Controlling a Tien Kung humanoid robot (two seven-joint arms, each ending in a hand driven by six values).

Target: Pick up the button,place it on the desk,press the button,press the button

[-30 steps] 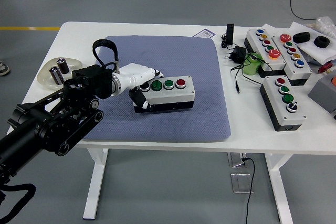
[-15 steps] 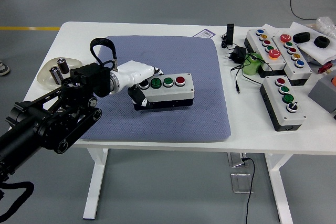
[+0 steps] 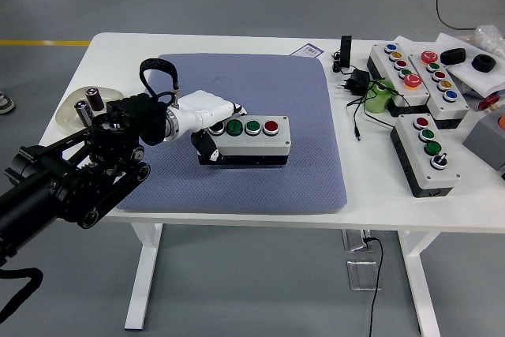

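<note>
One button box [image 3: 248,140] with four buttons lies on the blue mat [image 3: 252,88] on the desk [image 3: 118,45]. The left robot hand [image 3: 207,116] clamps its left end. Three more boxes [image 3: 422,76] sit right.

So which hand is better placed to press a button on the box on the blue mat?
Probably the left. The left hand is already at the left end of the button box on the blue mat, fingers over its leftmost buttons. The right arm is out of view.

White table [image 3: 379,195] with blue-grey mat [image 3: 260,84], spare button boxes [image 3: 424,151], plug adapter [image 3: 357,80], dish [image 3: 79,112].
</note>
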